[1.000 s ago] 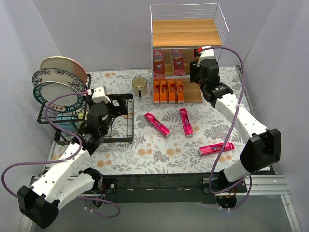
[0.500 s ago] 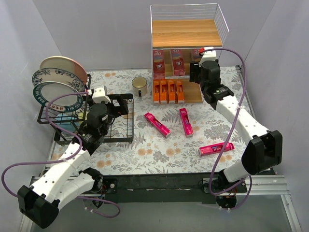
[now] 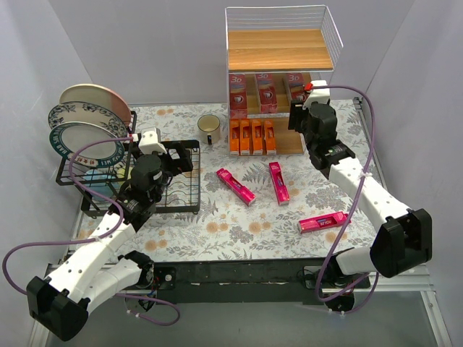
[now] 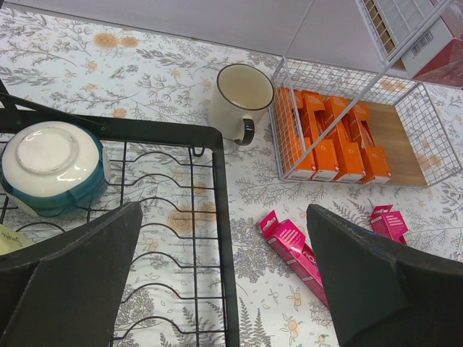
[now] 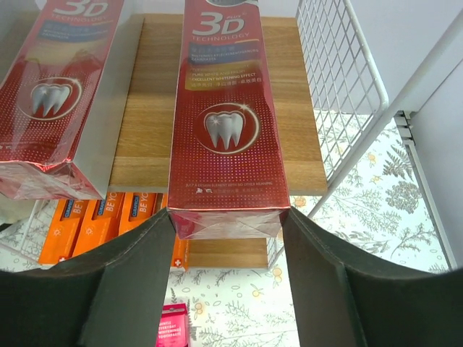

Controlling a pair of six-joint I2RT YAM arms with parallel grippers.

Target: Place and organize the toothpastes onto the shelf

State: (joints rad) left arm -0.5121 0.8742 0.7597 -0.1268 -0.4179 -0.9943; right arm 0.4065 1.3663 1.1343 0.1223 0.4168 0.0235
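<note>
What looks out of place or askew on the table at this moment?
Three pink cartons lie loose on the table, each at a different angle, away from the shelf. The orange cartons on its bottom board and the red ones above sit in rows. Nothing looks spilled or damaged.

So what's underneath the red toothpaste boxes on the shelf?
The red boxes sit on a wooden board. Below that, four orange boxes lie on the bottom board. Anything farther back is hidden under the middle board.
</note>
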